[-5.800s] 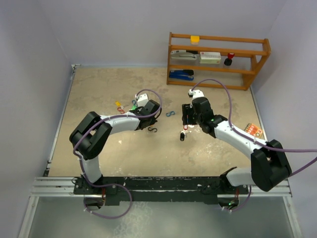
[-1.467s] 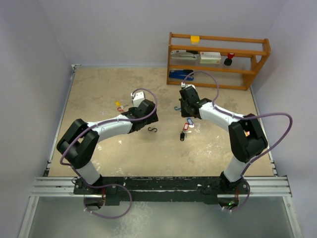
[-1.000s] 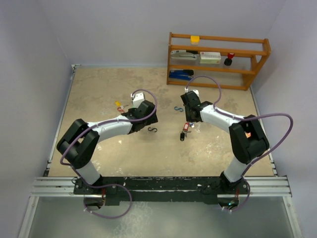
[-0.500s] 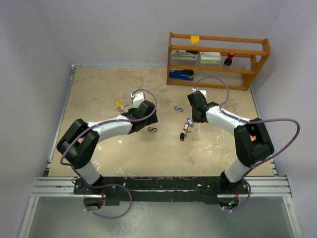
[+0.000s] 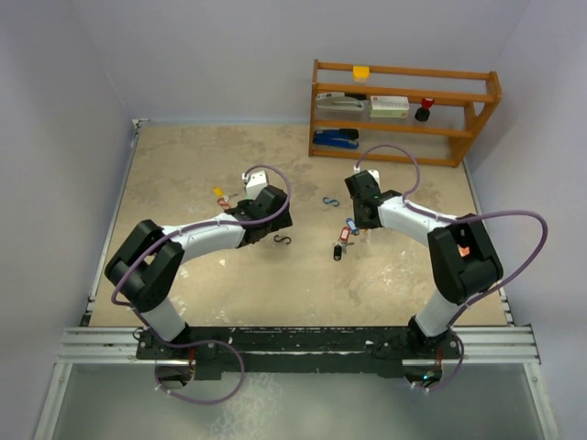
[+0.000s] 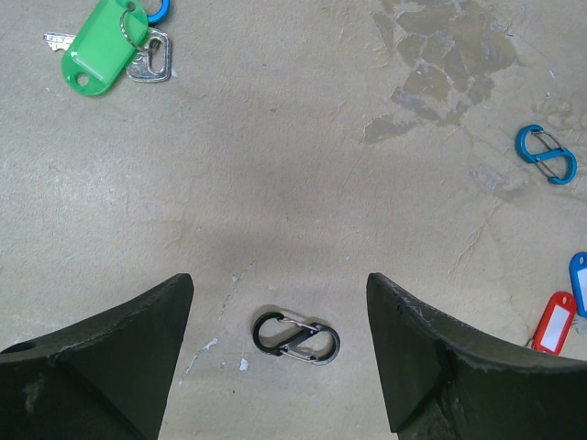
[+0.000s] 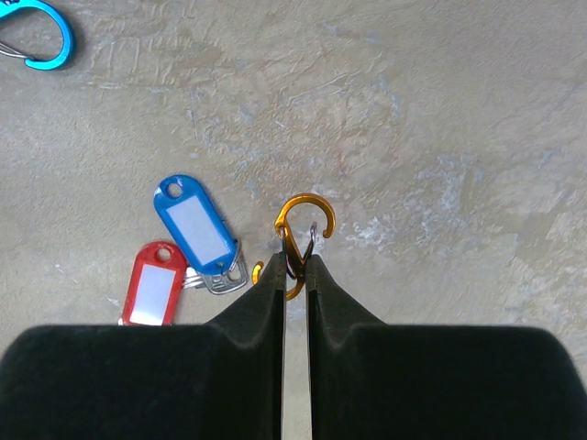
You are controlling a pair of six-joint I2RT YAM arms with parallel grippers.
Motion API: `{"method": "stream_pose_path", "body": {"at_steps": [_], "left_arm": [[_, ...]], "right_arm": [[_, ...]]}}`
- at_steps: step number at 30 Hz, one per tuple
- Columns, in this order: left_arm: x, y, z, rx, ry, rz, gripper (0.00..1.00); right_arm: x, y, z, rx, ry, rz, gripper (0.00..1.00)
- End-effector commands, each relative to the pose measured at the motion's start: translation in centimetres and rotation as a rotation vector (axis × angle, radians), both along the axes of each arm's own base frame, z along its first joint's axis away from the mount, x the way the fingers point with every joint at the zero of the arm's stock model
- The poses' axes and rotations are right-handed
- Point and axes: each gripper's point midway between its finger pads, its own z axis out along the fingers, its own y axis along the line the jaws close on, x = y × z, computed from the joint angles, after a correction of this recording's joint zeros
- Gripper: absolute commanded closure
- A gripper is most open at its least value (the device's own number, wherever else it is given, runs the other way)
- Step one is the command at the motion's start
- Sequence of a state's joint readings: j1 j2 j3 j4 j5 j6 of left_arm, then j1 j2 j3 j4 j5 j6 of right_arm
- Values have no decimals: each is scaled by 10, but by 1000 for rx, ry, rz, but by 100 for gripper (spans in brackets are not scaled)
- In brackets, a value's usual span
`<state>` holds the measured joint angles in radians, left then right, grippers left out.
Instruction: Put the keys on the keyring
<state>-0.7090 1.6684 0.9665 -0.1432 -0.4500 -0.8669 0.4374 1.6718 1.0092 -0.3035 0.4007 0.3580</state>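
Observation:
In the right wrist view my right gripper (image 7: pixel 294 261) is shut on an orange S-shaped keyring clip (image 7: pixel 307 213), whose upper hook sticks out past the fingertips just above the table. Left of it lie a blue-tagged key (image 7: pixel 197 227) and a red-tagged key (image 7: pixel 153 282). The top view shows a black fob (image 5: pixel 337 251) just below them. My left gripper (image 6: pixel 280 284) hangs open over a black S-clip (image 6: pixel 296 337) that lies flat between its fingers, untouched. A green-tagged key (image 6: pixel 99 53) lies far left of it, and a yellow-tagged key (image 5: pixel 219 192) beyond.
A blue S-clip (image 5: pixel 331 201) lies between the two arms. A small red clip (image 5: pixel 224 203) sits by the yellow tag. A wooden shelf (image 5: pixel 404 110) with a stapler and boxes stands at the back right. Walls close in the table's left and far sides.
My right gripper has shifted a little to the right and nearer over the last second, staying shut on the orange clip. The left arm has held still.

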Motion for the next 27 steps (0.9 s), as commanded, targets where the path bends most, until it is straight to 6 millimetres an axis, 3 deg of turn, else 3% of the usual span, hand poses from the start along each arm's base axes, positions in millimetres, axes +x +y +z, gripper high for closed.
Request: {"method": "stream_pose_path", "body": {"at_steps": [1, 27], "left_arm": [[7, -1, 13, -4, -40, -8, 26], [8, 0, 8, 7, -31, -9, 26]], "right_arm": [[7, 4, 1, 13, -11, 9, 100], [19, 18, 1, 67, -29, 26, 100]]}}
